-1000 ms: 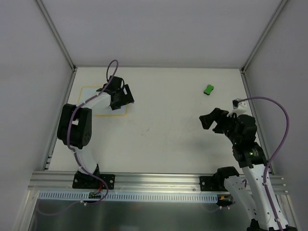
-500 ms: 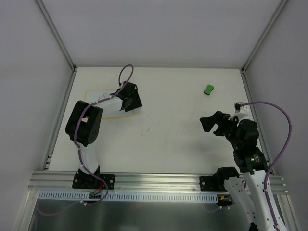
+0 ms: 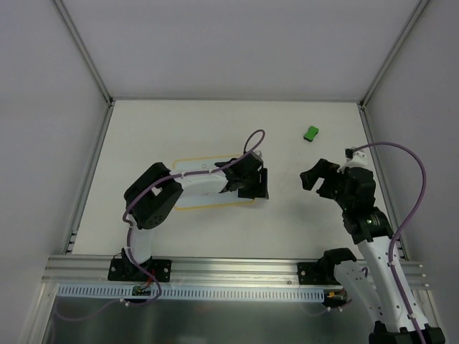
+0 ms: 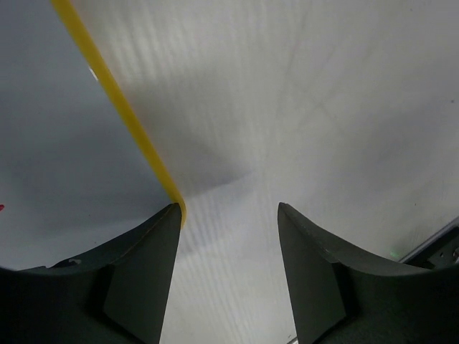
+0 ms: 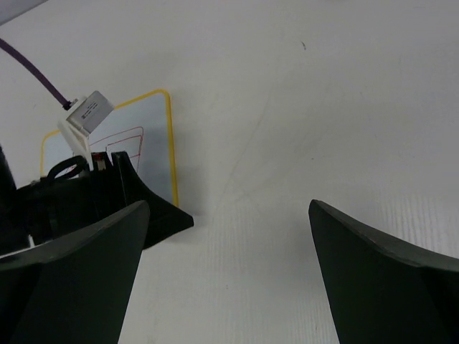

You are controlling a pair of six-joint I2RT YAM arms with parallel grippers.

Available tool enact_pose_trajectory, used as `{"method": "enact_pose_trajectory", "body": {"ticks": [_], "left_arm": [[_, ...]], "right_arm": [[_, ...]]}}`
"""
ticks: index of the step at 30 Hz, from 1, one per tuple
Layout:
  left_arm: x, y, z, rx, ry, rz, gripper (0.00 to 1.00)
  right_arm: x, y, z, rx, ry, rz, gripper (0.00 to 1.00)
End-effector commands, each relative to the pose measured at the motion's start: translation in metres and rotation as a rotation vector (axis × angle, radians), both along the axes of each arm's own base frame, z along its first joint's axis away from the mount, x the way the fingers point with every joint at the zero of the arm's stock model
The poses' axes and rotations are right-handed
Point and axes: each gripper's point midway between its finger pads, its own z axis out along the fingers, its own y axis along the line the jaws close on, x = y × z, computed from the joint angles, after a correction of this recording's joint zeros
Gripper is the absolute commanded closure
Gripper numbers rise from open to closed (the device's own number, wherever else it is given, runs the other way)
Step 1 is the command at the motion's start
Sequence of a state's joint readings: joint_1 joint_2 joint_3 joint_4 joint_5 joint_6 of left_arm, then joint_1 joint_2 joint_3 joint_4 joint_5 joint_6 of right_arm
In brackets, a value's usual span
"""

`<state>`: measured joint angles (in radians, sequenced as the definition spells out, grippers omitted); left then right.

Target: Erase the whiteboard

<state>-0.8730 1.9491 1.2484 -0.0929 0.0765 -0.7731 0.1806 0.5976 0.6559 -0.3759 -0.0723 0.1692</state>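
**A:** Where's the whiteboard [image 3: 215,199]?

**B:** Flat on the tabletop [image 3: 215,129], a bit left of centre, long side running left to right. The left arm [image 3: 201,180] lies across most of it. The yellow border [image 4: 122,107] shows on all sides around the arm.

**A:** Left hand [image 3: 252,183]?

**B:** At the board's right end, low over it. On the left wrist cam the fingers are moderately apart, with only bare tabletop between them. The border runs diagonally down to the tip of the finger [image 4: 136,279] on the left of that view. Can't tell if they touch. Pale board surface is to the left of the border, with a speck of red at the frame edge.

**A:** Anything drawn on it?

**B:** Yes, a red line drawing [image 5: 118,147]. The right wrist cam shows it, partly hidden behind the left hand. The overhead cam doesn't resolve it.

**A:** Right hand [image 3: 318,183]?

**B:** Right of centre, well apart from the board, pointing towards the left hand. Fingers are spread wide and hold nothing. Its own cam shows open tabletop between them, and it looks raised off the surface.

**A:** Other objects?

**B:** A small green block [image 3: 310,132] at the far right of the tabletop, beyond the right hand and clear of both hands and the board.
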Motion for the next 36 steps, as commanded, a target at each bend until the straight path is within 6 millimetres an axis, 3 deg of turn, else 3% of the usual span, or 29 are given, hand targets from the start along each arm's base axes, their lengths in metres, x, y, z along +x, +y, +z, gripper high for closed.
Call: {"method": "enact_pose_trajectory", "body": {"ticks": [1,3,4,6,7,10,11,12,13,14,15,17,18,19,21,22,25,26,28,29,32,33,35,36], "left_arm": [[-0.03,-0.025,0.001,0.034,0.022,-0.15,0.43],[-0.032,-0.041,0.003,0.032,-0.009,-0.213,0.41],[-0.031,-0.05,0.012,0.008,-0.022,-0.221,0.41],[-0.025,-0.05,0.02,0.001,-0.038,-0.199,0.39],[-0.021,-0.048,0.031,-0.01,-0.064,-0.189,0.38],[-0.007,-0.035,0.064,-0.027,-0.143,-0.147,0.29],[0.007,-0.023,0.071,-0.023,-0.163,-0.103,0.26],[0.013,-0.014,0.089,-0.045,-0.186,-0.071,0.21],[0.017,0.0,0.087,-0.035,-0.184,-0.042,0.18],[0.024,0.012,0.091,-0.032,-0.19,-0.016,0.16],[0.038,0.033,0.093,-0.02,-0.192,0.034,0.13],[0.045,0.062,0.102,-0.013,-0.201,0.082,0.02],[0.055,0.084,0.102,0.001,-0.198,0.127,0.01],[0.055,0.099,0.108,0.005,-0.213,0.14,0.01],[0.056,0.121,0.113,0.01,-0.211,0.17,0.01],[0.057,0.138,0.119,0.006,-0.219,0.195,0.01],[0.05,0.162,0.127,0.027,-0.246,0.214,0.01],[0.05,0.17,0.127,0.04,-0.254,0.224,0.01],[0.042,0.18,0.124,0.06,-0.252,0.216,0.01],[0.041,0.185,0.123,0.067,-0.251,0.22,0.01],[0.031,0.196,0.117,0.081,-0.235,0.231,0.01],[0.029,0.198,0.114,0.086,-0.229,0.231,0.01],[0.024,0.201,0.109,0.093,-0.217,0.233,0.01],[0.022,0.203,0.107,0.095,-0.21,0.237,0.01]], "right_arm": [[0.021,-0.016,0.014,-0.062,-0.036,-0.09,0.01],[0.031,-0.019,0.024,-0.067,-0.037,-0.121,0.01],[0.039,-0.02,0.019,-0.078,-0.004,-0.128,0.01],[0.049,-0.019,0.021,-0.088,0.012,-0.132,0.01],[0.056,-0.019,0.032,-0.092,-0.001,-0.136,0.01],[0.081,-0.023,0.022,-0.141,0.057,-0.169,0.01],[0.092,-0.025,0.032,-0.156,0.046,-0.183,0.01],[0.107,-0.032,0.016,-0.193,0.104,-0.217,0.01],[0.116,-0.034,0.012,-0.206,0.123,-0.23,0.01],[0.13,-0.037,0.023,-0.209,0.109,-0.256,0.01],[0.145,-0.037,0.001,-0.226,0.175,-0.26,0.02],[0.163,-0.042,-0.011,-0.23,0.213,-0.285,0.04],[0.177,-0.045,-0.005,-0.228,0.204,-0.315,0.05],[0.188,-0.049,-0.028,-0.244,0.259,-0.333,0.05],[0.21,-0.054,-0.029,-0.236,0.26,-0.378,0.08],[0.219,-0.057,-0.052,-0.249,0.311,-0.394,0.09],[0.247,-0.063,-0.057,-0.249,0.307,-0.437,0.12],[0.255,-0.063,-0.078,-0.263,0.346,-0.438,0.12],[0.273,-0.063,-0.077,-0.261,0.327,-0.452,0.14],[0.279,-0.064,-0.095,-0.275,0.357,-0.454,0.15],[0.299,-0.067,-0.098,-0.284,0.341,-0.48,0.21],[0.302,-0.071,-0.114,-0.294,0.367,-0.488,0.23],[0.313,-0.073,-0.113,-0.251,0.357,-0.502,0.26],[0.316,-0.073,-0.125,-0.253,0.375,-0.504,0.28]]}}
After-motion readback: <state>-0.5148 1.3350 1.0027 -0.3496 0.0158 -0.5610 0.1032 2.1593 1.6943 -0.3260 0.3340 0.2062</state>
